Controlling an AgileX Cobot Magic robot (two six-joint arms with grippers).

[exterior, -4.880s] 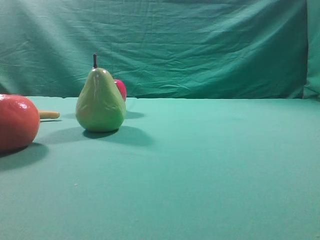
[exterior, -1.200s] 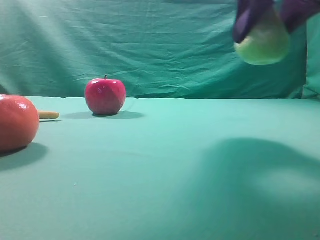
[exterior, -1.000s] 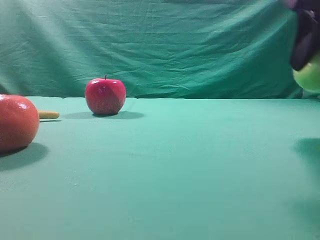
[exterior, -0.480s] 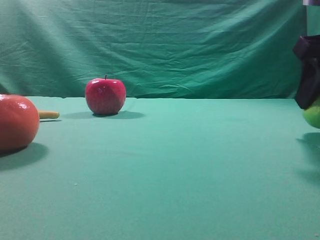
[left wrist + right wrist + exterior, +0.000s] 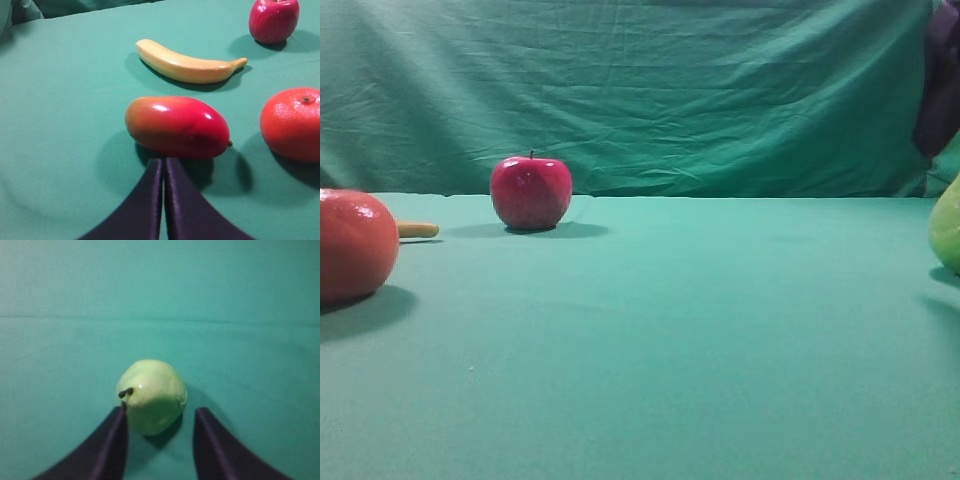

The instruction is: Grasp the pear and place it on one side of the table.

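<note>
The yellow-green pear (image 5: pixel 152 395) stands upright on the teal table (image 5: pixel 250 340), its dark stem pointing up. In the exterior high view the pear (image 5: pixel 948 225) shows only as a sliver at the far right edge. My right gripper (image 5: pixel 161 412) hangs above it, open, its dark fingers (image 5: pixel 115 440) apart on either side and not holding the fruit. From outside, one of its dark fingers (image 5: pixel 940 90) shows at the top right, its tip close to the pear. My left gripper (image 5: pixel 163 165) is shut with nothing in it, low over the cloth.
A red apple (image 5: pixel 530 192) stands at the back left and a large orange-red fruit (image 5: pixel 355 245) at the left edge. The left wrist view shows a red-yellow mango (image 5: pixel 177 127) just ahead of the shut fingers and a banana (image 5: pixel 187 67) beyond it.
The right gripper carried the pear down to the table's right side, opened and let go, then rose. The pear now stands by itself.
</note>
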